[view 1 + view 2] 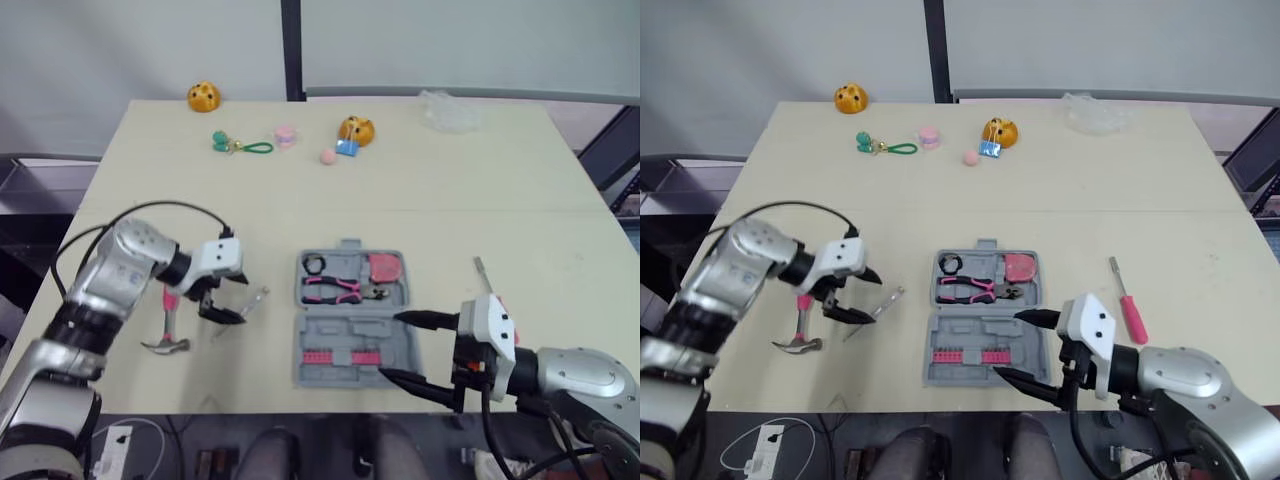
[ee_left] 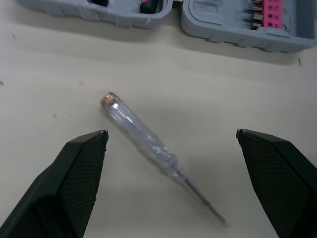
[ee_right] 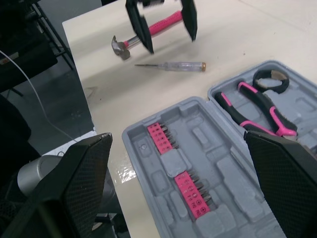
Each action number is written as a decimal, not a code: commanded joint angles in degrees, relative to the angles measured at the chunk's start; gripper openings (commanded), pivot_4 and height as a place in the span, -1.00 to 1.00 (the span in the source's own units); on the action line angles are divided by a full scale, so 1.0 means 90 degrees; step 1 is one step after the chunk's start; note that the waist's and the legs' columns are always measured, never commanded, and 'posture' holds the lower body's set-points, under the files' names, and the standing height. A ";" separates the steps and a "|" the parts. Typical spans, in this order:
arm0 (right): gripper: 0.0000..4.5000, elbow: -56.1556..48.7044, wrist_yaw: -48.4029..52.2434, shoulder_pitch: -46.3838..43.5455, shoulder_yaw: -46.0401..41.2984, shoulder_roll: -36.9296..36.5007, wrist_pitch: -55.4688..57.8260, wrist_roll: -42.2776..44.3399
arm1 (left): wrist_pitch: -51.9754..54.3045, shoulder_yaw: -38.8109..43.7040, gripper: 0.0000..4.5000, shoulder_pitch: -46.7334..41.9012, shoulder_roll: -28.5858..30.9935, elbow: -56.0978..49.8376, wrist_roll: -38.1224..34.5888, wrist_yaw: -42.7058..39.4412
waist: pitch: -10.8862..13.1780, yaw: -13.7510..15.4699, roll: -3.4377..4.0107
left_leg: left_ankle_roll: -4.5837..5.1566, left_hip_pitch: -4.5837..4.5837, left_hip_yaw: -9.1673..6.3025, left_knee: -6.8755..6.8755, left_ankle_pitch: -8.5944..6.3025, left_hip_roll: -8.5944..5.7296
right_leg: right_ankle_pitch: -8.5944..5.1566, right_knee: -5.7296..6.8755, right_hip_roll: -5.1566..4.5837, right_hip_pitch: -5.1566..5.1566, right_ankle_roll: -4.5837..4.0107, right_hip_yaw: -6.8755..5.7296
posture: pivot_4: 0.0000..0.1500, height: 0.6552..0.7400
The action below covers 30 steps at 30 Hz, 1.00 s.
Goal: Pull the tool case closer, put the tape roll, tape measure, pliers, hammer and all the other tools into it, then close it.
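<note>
My left gripper hangs wide open over the screwdriver, at the case's nine o'clock. It looks light, slick and brittle (clear plastic), so I'd pinch mid-handle. Right gripper gapes too.

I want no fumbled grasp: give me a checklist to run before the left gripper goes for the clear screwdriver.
1. Left gripper open: ok, spread wide.
2. Clear screwdriver lined up: ok, it lies slanted on the table within the gripper's opening.
3. Screwdriver free: ok, apart from the hammer and the tool case.
4. Tool case open: ok, both halves lie flat.
5. Right gripper out of the way: ok, open, at the case's other side.
6. Free slot that fits the screwdriver: cannot tell.
</note>
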 commanded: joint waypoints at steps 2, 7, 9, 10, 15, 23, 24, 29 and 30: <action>1.00 0.0093 0.0098 -0.0215 -0.0203 -0.0097 -0.0142 -0.0002 | 0.1523 0.1182 0.98 0.0999 -0.0305 -0.1643 -0.0325 0.1383 | 0.0002 0.0041 -0.0003 | 0.0000 -0.0005 -0.0013 0.0033 -0.0001 0.0000 | 0.0000 0.0019 -0.0005 0.0005 -0.0001 0.0036 | 1.00 1.00; 1.00 0.0440 0.0218 -0.0610 -0.0110 -0.0133 -0.0119 -0.0041 | 0.2084 0.1758 0.98 0.2442 -0.1087 -0.3067 -0.0197 0.2889 | 0.0001 0.0095 -0.0005 | 0.0002 -0.0003 -0.0027 0.0036 -0.0006 -0.0004 | -0.0001 0.0022 -0.0057 0.0011 -0.0002 0.0062 | 1.00 1.00; 1.00 0.0501 0.0259 -0.0693 -0.0087 -0.0145 -0.0106 -0.0041 | 0.2126 0.1744 0.98 0.2699 -0.1313 -0.3213 -0.0109 0.3313 | 0.0001 0.0120 -0.0005 | 0.0002 -0.0008 -0.0038 0.0038 -0.0006 -0.0011 | -0.0001 0.0020 -0.0063 0.0011 -0.0003 0.0049 | 1.00 1.00; 1.00 0.0525 0.0290 -0.0719 -0.0072 -0.0156 -0.0103 -0.0051 | 0.1968 0.1676 0.98 0.2763 -0.1370 -0.3172 -0.0031 0.3488 | 0.0001 0.0120 -0.0005 | 0.0002 -0.0009 -0.0040 0.0038 -0.0006 -0.0017 | -0.0001 0.0021 -0.0072 0.0012 -0.0003 0.0043 | 1.00 1.00; 1.00 0.0570 0.0374 -0.0773 -0.0063 -0.0163 -0.0067 -0.0076 | 0.1536 0.1516 0.98 0.2704 -0.1511 -0.2731 0.0122 0.4048 | 0.0000 0.0096 -0.0006 | 0.0003 -0.0008 -0.0039 0.0038 -0.0006 -0.0021 | -0.0001 0.0022 -0.0076 0.0014 -0.0003 0.0035 | 1.00 1.00; 1.00 0.0589 0.0392 -0.0808 -0.0016 -0.0150 -0.0064 -0.0109 | 0.1566 0.1343 0.39 0.2746 -0.1859 -0.2515 0.0107 0.4542 | 0.0000 0.0090 -0.0006 | 0.0003 -0.0008 -0.0037 0.0038 -0.0006 -0.0021 | -0.0001 0.0024 -0.0074 0.0013 -0.0003 0.0029 | 1.00 1.00; 1.00 0.0591 0.0392 -0.0812 -0.0015 -0.0153 -0.0065 -0.0108 | 0.1617 0.1339 0.15 0.2770 -0.1892 -0.2557 0.0082 0.4568 | 0.0000 0.0090 -0.0006 | 0.0003 -0.0008 -0.0037 0.0038 -0.0006 -0.0021 | -0.0001 0.0024 -0.0074 0.0013 -0.0003 0.0028 | 1.00 1.00; 1.00 0.0595 0.0412 -0.0811 0.0015 -0.0173 -0.0093 -0.0113 | 0.2125 0.1389 -0.94 0.2896 -0.2138 -0.2916 -0.0055 0.4807 | 0.0000 0.0091 -0.0007 | 0.0003 -0.0006 -0.0036 0.0039 -0.0006 -0.0022 | -0.0001 0.0025 -0.0073 0.0015 -0.0003 0.0029 | 1.00 1.00; 1.00 0.0593 0.0417 -0.0806 0.0014 -0.0175 -0.0096 -0.0112 | 0.2369 0.1466 -0.99 0.2923 -0.2254 -0.3068 -0.0117 0.4921 | 0.0000 0.0091 -0.0007 | 0.0003 -0.0006 -0.0036 0.0039 -0.0006 -0.0022 | -0.0001 0.0026 -0.0073 0.0015 -0.0003 0.0029 | 1.00 1.00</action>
